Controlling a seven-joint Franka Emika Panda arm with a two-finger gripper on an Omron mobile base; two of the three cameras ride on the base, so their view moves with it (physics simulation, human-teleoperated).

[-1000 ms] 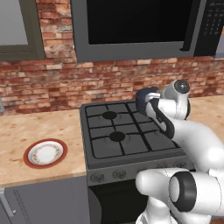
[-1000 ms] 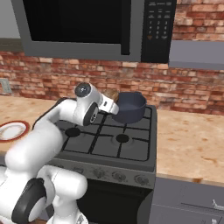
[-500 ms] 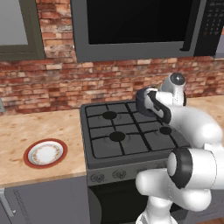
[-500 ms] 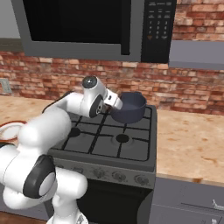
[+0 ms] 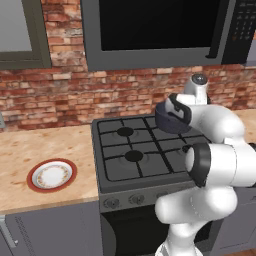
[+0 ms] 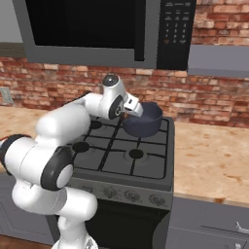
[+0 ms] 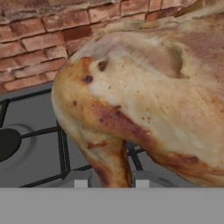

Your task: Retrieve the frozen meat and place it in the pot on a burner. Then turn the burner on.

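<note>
Swinging closer to pot (image 6: 144, 121) – meat (image 7: 144, 100) still w/ fingers (image 7: 81, 180)

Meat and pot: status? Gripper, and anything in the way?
Gripper shut on the frozen meat, at the pot's near rim. Pot sits on the stove's back-right burner. Meat not yet in the pot. Nothing seen blocking the drop.

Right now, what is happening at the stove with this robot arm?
The white arm is carrying the frozen meat, a golden-brown chicken piece held between its fingers, toward the pot. The hand is close beside the pot, which stands on the back right burner of the stove. The meat is not in the pot yet. No flame shows on any burner. A red-rimmed plate lies on the counter left of the stove.
</note>
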